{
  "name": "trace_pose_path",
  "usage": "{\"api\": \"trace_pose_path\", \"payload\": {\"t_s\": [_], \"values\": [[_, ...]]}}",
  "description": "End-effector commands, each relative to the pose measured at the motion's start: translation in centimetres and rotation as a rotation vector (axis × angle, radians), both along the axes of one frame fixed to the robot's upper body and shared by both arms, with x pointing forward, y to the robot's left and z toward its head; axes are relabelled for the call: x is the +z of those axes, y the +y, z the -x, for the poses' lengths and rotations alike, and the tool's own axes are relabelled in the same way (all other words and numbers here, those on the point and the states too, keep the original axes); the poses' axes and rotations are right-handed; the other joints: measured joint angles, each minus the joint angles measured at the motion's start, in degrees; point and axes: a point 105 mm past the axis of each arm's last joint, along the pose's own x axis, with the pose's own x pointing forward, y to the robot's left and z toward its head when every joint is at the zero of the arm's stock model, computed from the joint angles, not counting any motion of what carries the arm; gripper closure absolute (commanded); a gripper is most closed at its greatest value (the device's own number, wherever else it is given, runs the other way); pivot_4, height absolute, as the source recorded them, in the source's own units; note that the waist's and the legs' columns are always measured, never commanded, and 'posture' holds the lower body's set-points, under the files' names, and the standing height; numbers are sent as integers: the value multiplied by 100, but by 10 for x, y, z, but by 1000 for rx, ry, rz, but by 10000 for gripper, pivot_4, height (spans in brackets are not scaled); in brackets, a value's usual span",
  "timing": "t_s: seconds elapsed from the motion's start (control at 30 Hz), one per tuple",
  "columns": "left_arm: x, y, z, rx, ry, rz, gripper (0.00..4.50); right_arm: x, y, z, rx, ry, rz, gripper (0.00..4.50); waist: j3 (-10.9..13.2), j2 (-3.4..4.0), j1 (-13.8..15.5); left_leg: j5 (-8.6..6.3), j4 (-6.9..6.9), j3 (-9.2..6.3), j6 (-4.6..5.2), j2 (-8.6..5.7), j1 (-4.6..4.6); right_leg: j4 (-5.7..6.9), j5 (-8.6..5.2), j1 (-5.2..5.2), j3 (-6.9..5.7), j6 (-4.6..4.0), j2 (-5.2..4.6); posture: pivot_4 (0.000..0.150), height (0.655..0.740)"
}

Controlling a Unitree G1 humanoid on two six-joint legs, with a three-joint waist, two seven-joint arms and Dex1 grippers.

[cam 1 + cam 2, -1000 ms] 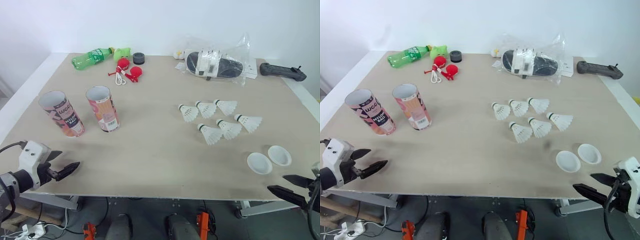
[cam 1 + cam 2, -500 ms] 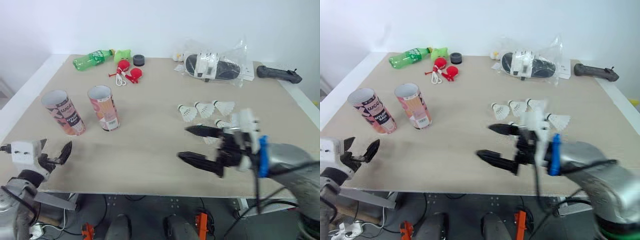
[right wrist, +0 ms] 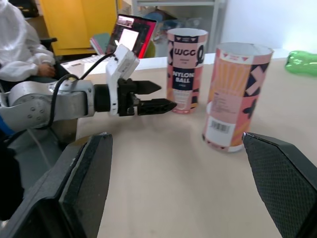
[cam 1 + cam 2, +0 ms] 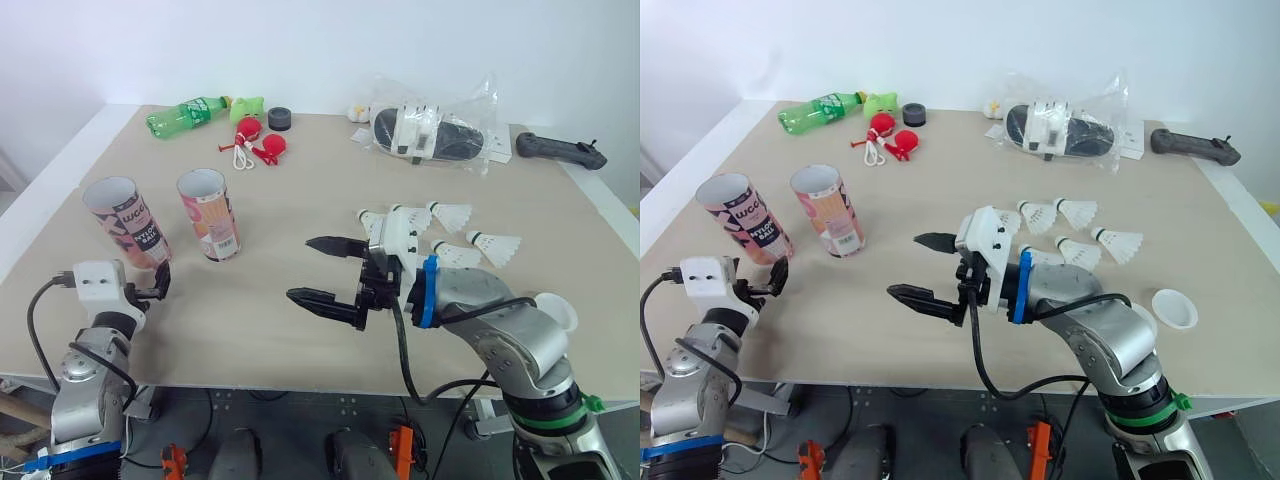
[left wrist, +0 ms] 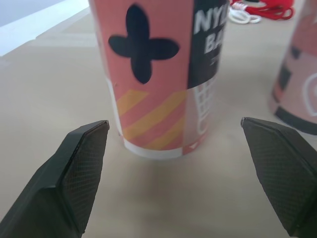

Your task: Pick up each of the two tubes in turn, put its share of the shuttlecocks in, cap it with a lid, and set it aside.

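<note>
**Asker:** Where are the two tubes?

**Robot:** Both stand upright and open-topped on the worktop [image 4: 300, 190], near its left edge, side by side but apart. The WCC tube [image 4: 125, 225], pink and black with "NYLON BALL" printed on it, is nearer that edge. The barcode tube [image 4: 208, 216] stands just to its right.

**Asker:** And your grippers?

**Robot:** My left gripper [image 5: 172, 123] sits low at the near left corner and points at the base of the WCC tube. Its two black fingers are spread wide and hold nothing. It is just beside the tube, not touching it. My right gripper [image 4: 300, 268] hangs over the middle of the worktop, toward the near edge, pointing left at the tubes. Its jaws are parted and empty too.

**Asker:** The shuttlecocks and lids?

**Robot:** The white shuttlecocks [image 4: 452, 214] lie on their sides in a loose cluster on the right half of the worktop. They are behind my right forearm, which hides some of them. One white lid [image 4: 1173, 308] lies toward the near right corner, beside that forearm.

**Asker:** Anything else?

**Robot:** Several things lie along the far edge:
- a green bottle [image 4: 185, 112] at the far left corner
- a red item with a white cord [image 4: 252, 150] beside it
- a clear plastic bag [image 4: 430, 128] holding something black and white, in the middle
- a black handle [image 4: 560, 150] at the far right corner

In my right wrist view, beyond the left edge, a person in a white sleeve [image 3: 17, 44] sits by an open laptop [image 3: 132, 35].
</note>
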Motion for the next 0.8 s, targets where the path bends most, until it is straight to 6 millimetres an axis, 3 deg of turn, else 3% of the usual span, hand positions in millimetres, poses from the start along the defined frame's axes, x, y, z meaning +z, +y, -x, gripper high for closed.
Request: {"api": "trace_pose_path", "payload": {"t_s": [0.03,0.8], "values": [[8,3,-7,31,-39,-9,918,7,1,-1,3,-51,-17,0,0,0,0,0,0,0,0,0,0,0,0,0,0,1,0,1500,7400],[5,11,-67,5,-57,-21,918,5,0,-6,-50,-38,-50,0,0,0,4,1,0,-6,1,-1,-2,1,1,0,-4,1,4,1500,7400]]}}
